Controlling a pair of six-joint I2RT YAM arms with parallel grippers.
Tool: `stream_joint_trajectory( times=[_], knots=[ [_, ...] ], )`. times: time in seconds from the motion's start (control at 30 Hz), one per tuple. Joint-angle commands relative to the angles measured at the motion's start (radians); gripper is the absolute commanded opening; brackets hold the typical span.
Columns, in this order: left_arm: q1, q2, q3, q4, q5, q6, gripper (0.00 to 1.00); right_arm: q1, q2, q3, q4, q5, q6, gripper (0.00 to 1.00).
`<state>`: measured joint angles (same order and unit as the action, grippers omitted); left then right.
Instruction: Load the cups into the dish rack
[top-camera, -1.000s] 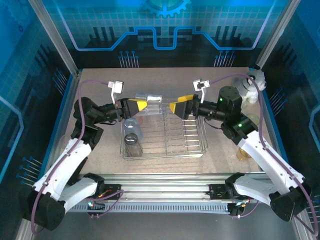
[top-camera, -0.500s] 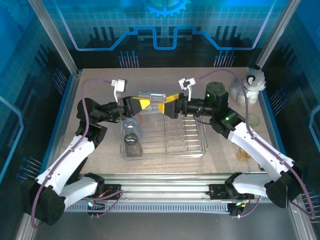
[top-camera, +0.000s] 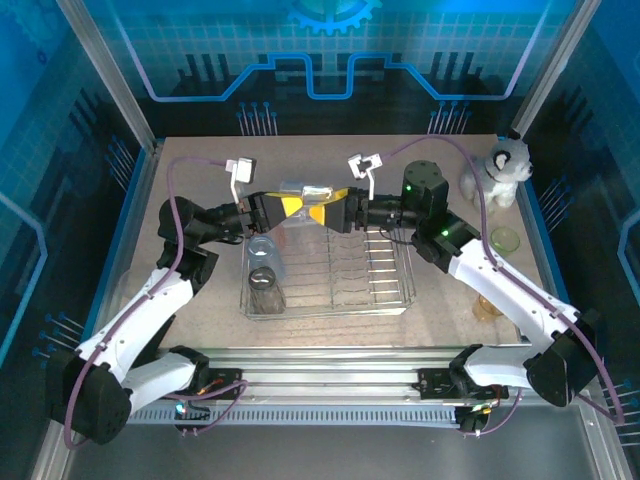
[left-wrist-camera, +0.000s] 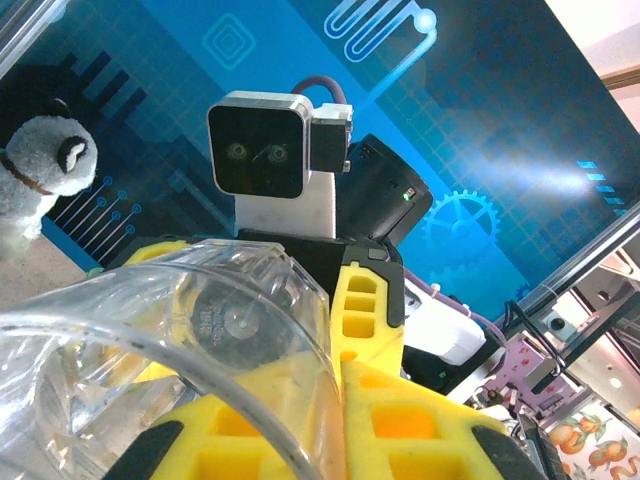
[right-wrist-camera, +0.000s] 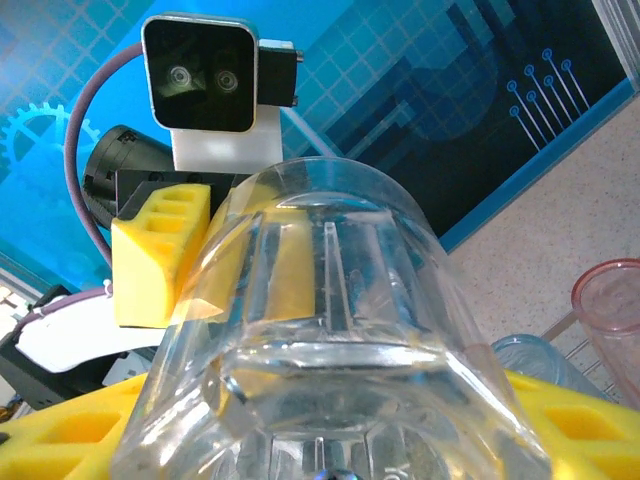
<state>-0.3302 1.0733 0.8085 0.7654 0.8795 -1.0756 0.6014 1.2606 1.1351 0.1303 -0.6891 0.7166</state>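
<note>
Clear cup (top-camera: 308, 190): lying sideways, being gripped between the left gripper (top-camera: 288, 207) fingers. The right gripper (top-camera: 324, 213) fingers are flanking its other end, clamping unclear. Dish rack (top-camera: 340, 309): sitting just below both grippers.

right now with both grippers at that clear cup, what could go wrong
The left gripper and right gripper meet on one clear cup; a mistimed release could twist or drop it. It hangs over the far edge of the dish rack, so it might fall outside or hit the three cups inside.
</note>
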Motion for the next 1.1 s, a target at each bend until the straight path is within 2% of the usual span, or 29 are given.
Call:
stream_joint_trajectory(
  times=[0.0,0.17,0.2,0.23,0.27,0.33,0.37,0.4,0.5,0.63,0.73,0.8,0.97,1.07],
  knots=[
    [-0.013,0.001,-0.012,0.063,-0.026,-0.005,0.00,0.021,0.009,0.043,0.004,-0.017,-0.013,0.56],
    [-0.014,0.002,-0.037,0.085,-0.038,-0.024,0.00,0.024,0.020,0.059,-0.044,0.003,-0.022,0.35],
    [-0.013,0.000,-0.040,0.083,-0.038,-0.026,0.03,0.024,0.025,0.068,-0.061,0.006,-0.025,0.30],
    [-0.013,0.000,-0.044,0.080,-0.039,-0.027,0.16,0.024,0.030,0.078,-0.085,0.012,-0.030,0.23],
    [-0.013,-0.002,-0.046,0.076,-0.042,-0.027,0.35,0.024,0.034,0.089,-0.111,0.017,-0.038,0.18],
    [-0.013,-0.015,-0.056,0.055,-0.056,-0.016,0.84,0.024,0.044,0.119,-0.176,0.030,-0.063,0.08],
    [-0.013,-0.023,-0.064,0.041,-0.066,-0.008,0.97,0.024,0.047,0.132,-0.212,0.041,-0.079,0.04],
    [-0.013,-0.037,-0.070,0.009,-0.077,0.010,0.99,0.023,0.048,0.148,-0.255,0.058,-0.099,0.00],
    [-0.013,-0.096,-0.077,-0.160,-0.108,0.098,0.99,0.023,0.045,0.194,-0.392,0.128,-0.167,0.00],
    [-0.013,-0.224,-0.047,-0.577,-0.248,0.322,0.99,0.023,0.045,0.262,-0.597,0.266,-0.253,0.00],
    [-0.013,-0.312,0.009,-0.928,-0.485,0.498,0.99,0.024,0.060,0.308,-0.734,0.379,-0.304,0.00],
    [-0.013,-0.349,0.046,-1.125,-0.685,0.573,1.00,0.028,0.084,0.331,-0.813,0.439,-0.327,0.00],
    [-0.012,-0.397,0.086,-1.374,-1.032,0.621,0.99,0.091,0.188,0.414,-0.964,0.574,-0.385,0.00],
    [-0.012,-0.430,0.070,-1.432,-1.166,0.590,0.99,0.147,0.273,0.473,-1.043,0.682,-0.413,0.00]
  ],
)
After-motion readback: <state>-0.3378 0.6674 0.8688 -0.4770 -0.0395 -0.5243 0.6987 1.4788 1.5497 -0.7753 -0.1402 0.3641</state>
